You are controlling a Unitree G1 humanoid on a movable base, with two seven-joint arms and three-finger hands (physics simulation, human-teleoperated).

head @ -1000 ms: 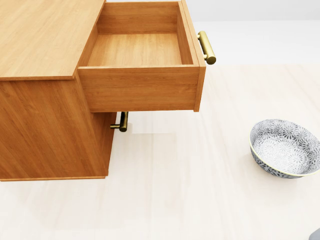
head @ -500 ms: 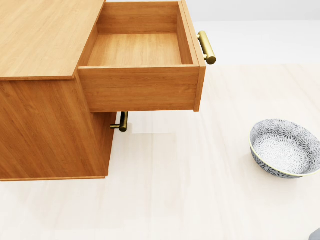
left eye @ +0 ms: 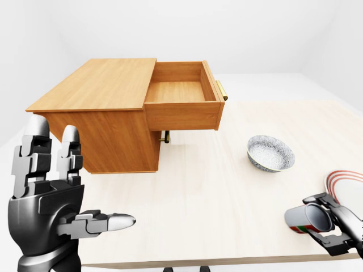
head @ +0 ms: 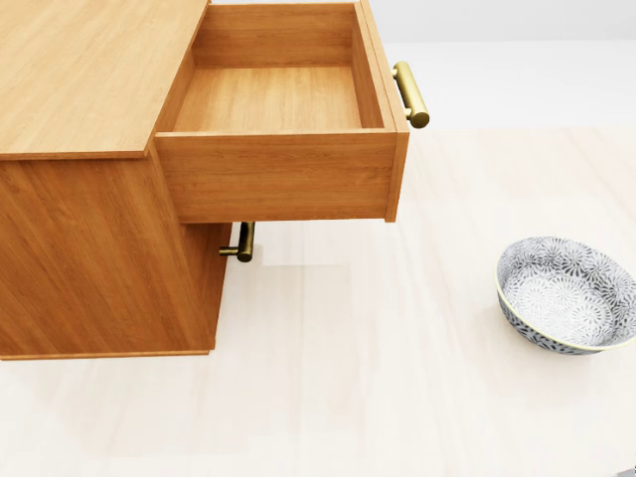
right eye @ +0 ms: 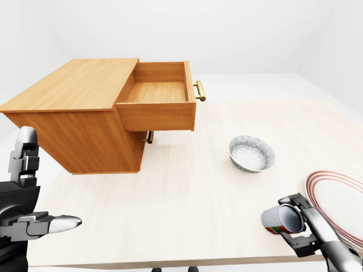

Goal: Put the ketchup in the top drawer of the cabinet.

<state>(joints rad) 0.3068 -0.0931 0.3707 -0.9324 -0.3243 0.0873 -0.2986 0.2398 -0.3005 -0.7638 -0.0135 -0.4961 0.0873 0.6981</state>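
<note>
The ketchup (left eye: 304, 219), a small bottle with a red and green label, lies on its side low over the table's near right corner, one grey end toward me. My right hand (left eye: 324, 222) is shut on it, fingers wrapped round its body. The wooden cabinet (left eye: 96, 90) stands at the table's left. Its top drawer (left eye: 180, 92) is pulled fully out and holds nothing, its brass handle (left eye: 221, 90) facing right. My left hand (left eye: 79, 175) is raised at the bottom left of the left-eye view, open, fingers spread, holding nothing.
A patterned grey bowl (left eye: 271, 153) sits on the pale table (left eye: 215, 192) between the drawer and the ketchup. A white plate with red rings (right eye: 340, 201) lies at the right edge, beside my right hand. The lower drawer's brass handle (head: 243, 241) shows under the open drawer.
A small grey shape at the head view's bottom right corner has slipped almost out of sight. Cabinet, drawer and bowl have not moved.
</note>
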